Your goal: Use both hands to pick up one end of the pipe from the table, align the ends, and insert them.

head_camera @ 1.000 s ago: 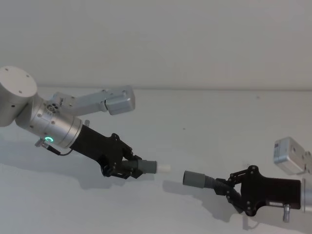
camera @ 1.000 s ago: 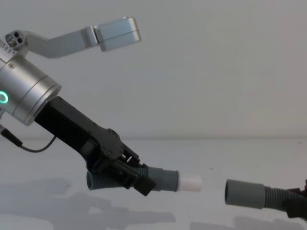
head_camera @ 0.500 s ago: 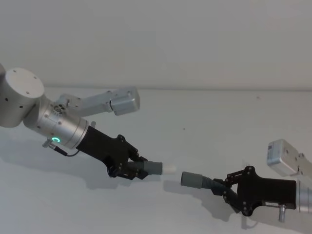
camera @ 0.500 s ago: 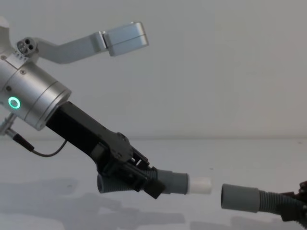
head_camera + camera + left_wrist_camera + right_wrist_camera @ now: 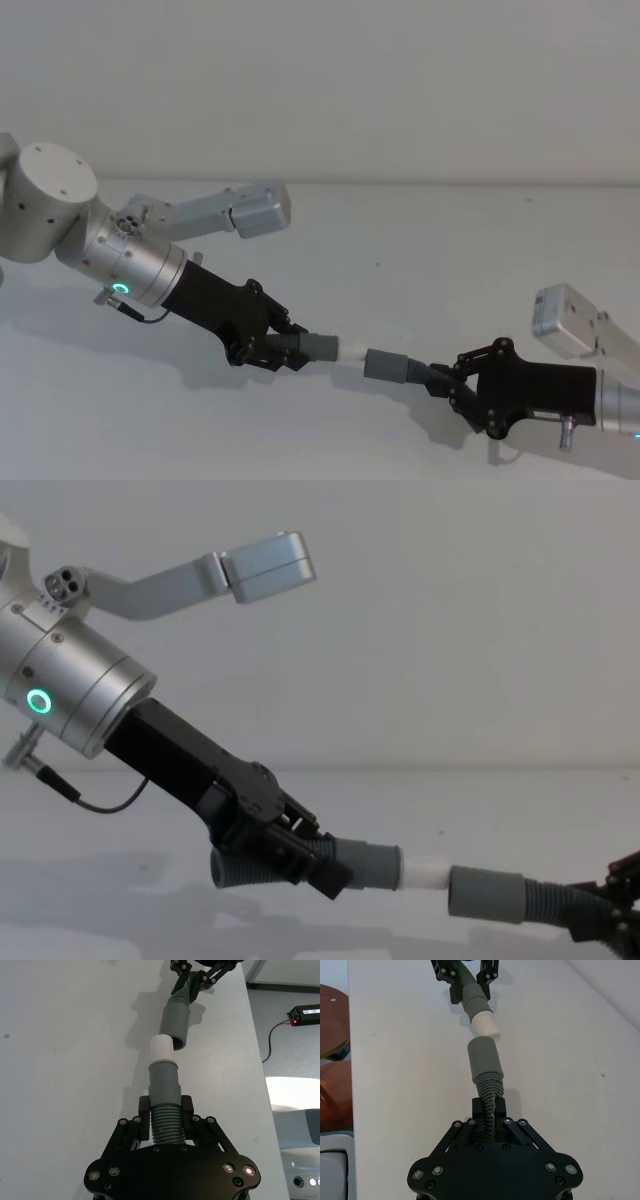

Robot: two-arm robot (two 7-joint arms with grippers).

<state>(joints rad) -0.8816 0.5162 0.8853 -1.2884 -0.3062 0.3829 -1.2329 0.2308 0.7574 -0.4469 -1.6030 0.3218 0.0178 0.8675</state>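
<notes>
— Asked first about the left gripper (image 5: 285, 350).

— Seen at about 8 o'clock in the head view, pointing toward 4 o'clock. Clamped narrow on the ribbed middle of the white-tipped pipe piece (image 5: 315, 348), held clear above the table (image 5: 450, 240). Noted a green ring light (image 5: 120, 290) lit on the silver arm (image 5: 125, 265) behind it.

— And the right gripper (image 5: 445, 382)?

— Seen at about 5 o'clock in the same view, reaching toward 10 o'clock. Pinched tight on the ribbed part of the wide-cuffed pipe piece (image 5: 400, 368), with the grey cuff (image 5: 385, 365) thrust out ahead of the fingers.

— Asked how the two ends stood.

— Brought nose to nose near 6 o'clock of the head view. In the chest view, found the white tip (image 5: 425, 872) right at the mouth of the cuff, roughly in line, at about 5 o'clock. From the right wrist view, seen a little apart and slightly off axis. From the left wrist view, seen overlapping the rim at one side. Could not tell whether actually entered.
</notes>
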